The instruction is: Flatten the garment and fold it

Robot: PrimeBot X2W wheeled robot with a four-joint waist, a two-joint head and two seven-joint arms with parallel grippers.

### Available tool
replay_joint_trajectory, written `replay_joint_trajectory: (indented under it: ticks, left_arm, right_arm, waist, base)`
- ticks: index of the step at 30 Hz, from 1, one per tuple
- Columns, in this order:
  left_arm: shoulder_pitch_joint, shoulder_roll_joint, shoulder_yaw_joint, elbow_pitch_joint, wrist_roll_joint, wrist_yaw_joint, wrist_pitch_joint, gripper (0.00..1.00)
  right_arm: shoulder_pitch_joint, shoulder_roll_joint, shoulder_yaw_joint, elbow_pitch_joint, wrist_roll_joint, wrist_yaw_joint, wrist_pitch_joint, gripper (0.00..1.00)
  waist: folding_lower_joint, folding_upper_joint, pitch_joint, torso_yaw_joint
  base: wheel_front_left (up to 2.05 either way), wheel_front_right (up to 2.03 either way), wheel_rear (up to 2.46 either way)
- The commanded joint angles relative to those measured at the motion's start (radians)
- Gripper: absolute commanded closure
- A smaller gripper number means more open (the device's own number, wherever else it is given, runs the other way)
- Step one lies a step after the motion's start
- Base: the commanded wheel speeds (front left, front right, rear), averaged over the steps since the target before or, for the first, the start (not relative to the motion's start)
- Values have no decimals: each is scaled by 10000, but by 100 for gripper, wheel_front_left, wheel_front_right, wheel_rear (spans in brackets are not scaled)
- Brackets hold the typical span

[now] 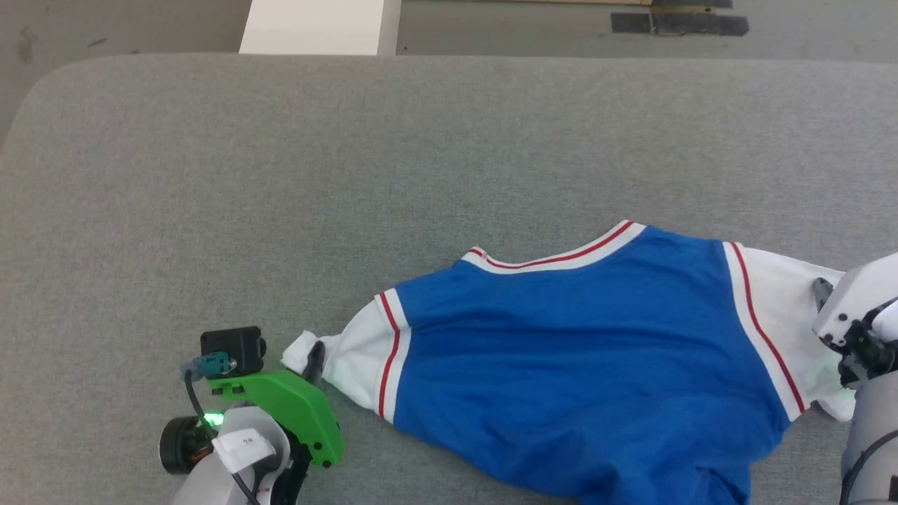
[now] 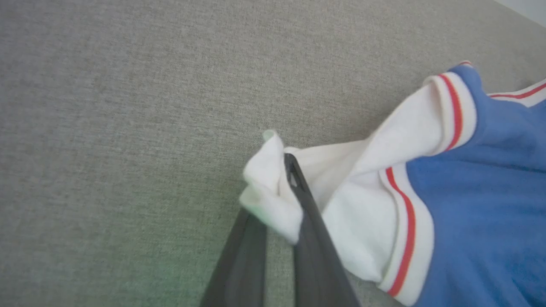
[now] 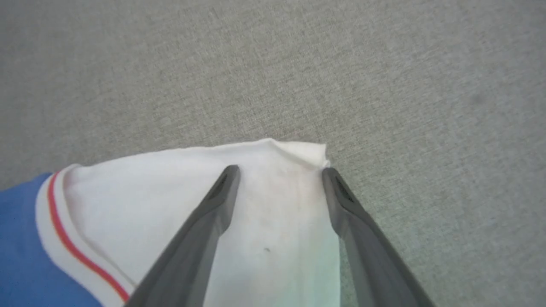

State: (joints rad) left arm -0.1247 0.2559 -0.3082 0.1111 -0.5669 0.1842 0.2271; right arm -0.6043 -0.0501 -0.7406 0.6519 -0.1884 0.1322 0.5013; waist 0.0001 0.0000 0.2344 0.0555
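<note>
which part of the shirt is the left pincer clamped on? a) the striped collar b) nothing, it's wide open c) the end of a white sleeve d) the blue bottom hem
c: the left pincer is shut on the bunched end of the white sleeve of the garment.

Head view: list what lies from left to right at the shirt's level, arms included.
left gripper, jaws shut on the left white sleeve → blue shirt body → right white sleeve → right gripper, jaws open
</note>
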Motion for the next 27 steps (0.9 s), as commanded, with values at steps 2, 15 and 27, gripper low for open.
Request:
replay_joint_trajectory:
  ticks: [2,15,27]
  left_arm:
    - [-233,-17,-36,38,-70,-101,-9,100]
    - [-297,132,-34,55,-159,-238,-109,100]
    - [-2416,446,740,-692,-1784,-1615,513,100]
  right_arm:
    - [-278,-1,-378,286,-360,-15,468,0]
    - [-685,-1,-19,938,17,-15,998,100]
    - [-869,-157,3243,-2206,1345,-15,850,100]
  waist:
    - [-1,0,172,137]
    - [-1,0,-135,-117]
    - [-1,0,-530,-363]
  base:
    - [0,0,0]
    - [0,0,0]
    - [0,0,0]
